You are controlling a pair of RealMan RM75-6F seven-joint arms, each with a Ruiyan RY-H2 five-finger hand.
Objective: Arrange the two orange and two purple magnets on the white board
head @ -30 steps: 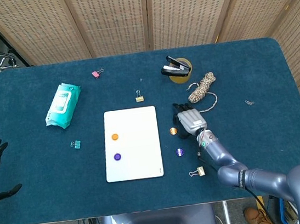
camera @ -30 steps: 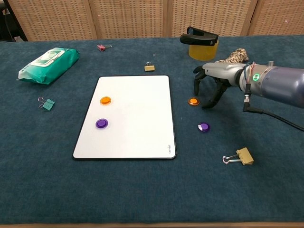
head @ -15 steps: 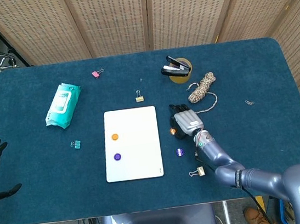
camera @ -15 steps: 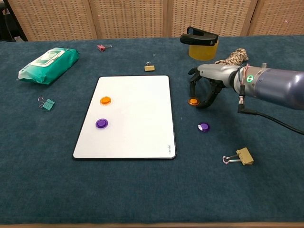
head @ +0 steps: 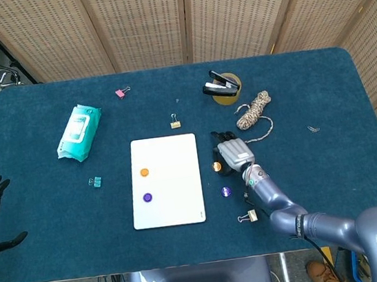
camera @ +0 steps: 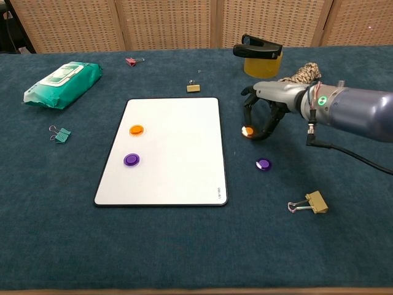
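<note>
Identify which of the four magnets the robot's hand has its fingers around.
The orange magnet just right of the white board, under the right hand. The other orange one and a purple one lie on the board; the second purple lies untouched on the table.

White board (camera: 175, 150): a rounded, dark-edged rectangle is seen lying flat on the blue cloth, long side running away from the robot.
Orange magnet on board (camera: 136, 129): a round disc is found flat on the board's left half, on the far side.
Purple magnet on board (camera: 131, 160): a round disc is placed flat just nearer than the orange one, apart from it.
Second orange magnet (camera: 247, 131): it is seen off the board, just right of its edge, at the fingertips of the right hand (camera: 265, 108); whether it is pinched or lifted cannot be told.
Second purple magnet (camera: 263, 164): it is left flat on the cloth, right of the board, nearer than the second orange one.
</note>
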